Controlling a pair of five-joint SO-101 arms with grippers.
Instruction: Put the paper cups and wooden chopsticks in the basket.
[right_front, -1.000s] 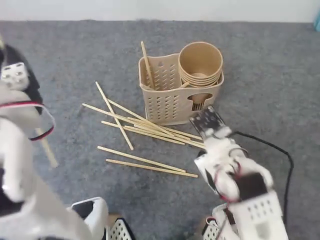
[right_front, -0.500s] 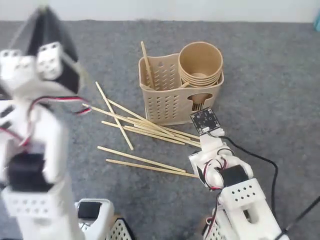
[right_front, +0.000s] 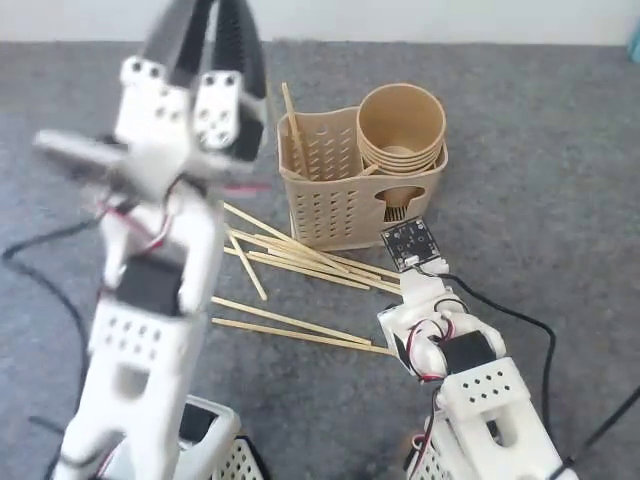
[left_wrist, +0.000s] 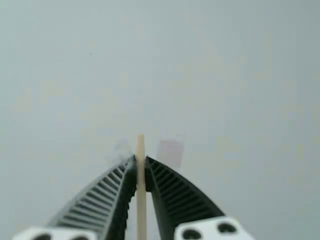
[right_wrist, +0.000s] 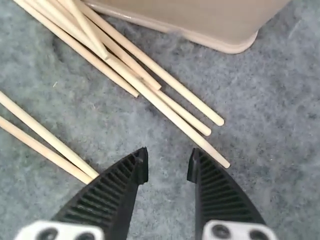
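Note:
A beige perforated basket (right_front: 335, 200) stands at the back of the grey carpet, with a stack of paper cups (right_front: 401, 125) in its right part and one chopstick (right_front: 292, 128) upright in its left part. Several wooden chopsticks (right_front: 300, 262) lie scattered in front of it. My left gripper (right_front: 214, 20) is raised high, left of the basket. In the left wrist view it (left_wrist: 140, 161) is shut on a chopstick (left_wrist: 141, 200) held lengthwise between the fingers. My right gripper (right_wrist: 167, 156) hangs open just above the carpet, near the chopstick ends (right_wrist: 150, 95) and a basket corner (right_wrist: 215, 35).
Two more chopsticks (right_front: 300, 328) lie side by side nearer the arm bases. A black cable (right_front: 525, 320) runs from the right arm across the carpet. Bare carpet stretches to the right of the basket, and a pale wall (left_wrist: 200, 75) lies beyond the carpet.
The left arm has swung from the left edge up and right toward the basket, carrying its chopstick. The right arm came down toward the carpet earlier, then stayed put.

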